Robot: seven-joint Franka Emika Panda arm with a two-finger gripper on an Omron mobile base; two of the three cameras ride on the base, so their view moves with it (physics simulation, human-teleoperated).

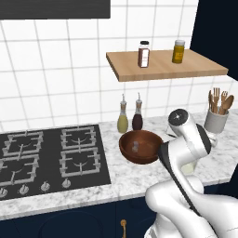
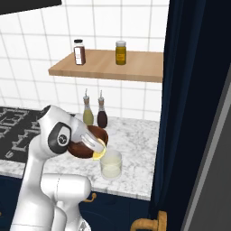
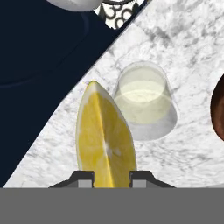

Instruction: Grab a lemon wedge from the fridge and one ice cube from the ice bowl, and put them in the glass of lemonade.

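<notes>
My fingers (image 3: 112, 176) are closed on the lemon wedge (image 3: 106, 140), one tip on each side of its wide end, so the yellow crescent sticks out ahead of them with its point leading. In the hand view the glass of lemonade (image 3: 144, 103) stands just beyond the wedge's tip and a little to one side, upright on the marble counter (image 3: 183, 48), apart from the wedge. The dark rim of the ice bowl (image 3: 218, 109) cuts in at the edge of that view, farther to the same side as the glass.

In the right base view my arm rises from the base, bends sharply at the elbow, and the forearm slants forward and down, so my hand (image 2: 92, 143) hangs above the counter with the wedge at its low end, just to the left of the rim of the glass. The ice bowl sits just behind my hand, partly hidden by it. From the left base view my wrist points away over the counter edge, the bowl lies to its left, and a pale ice cube (image 1: 135, 148) rests inside the bowl. Two slim bottles (image 1: 129, 117) stand behind the bowl against the tiled wall.
</notes>
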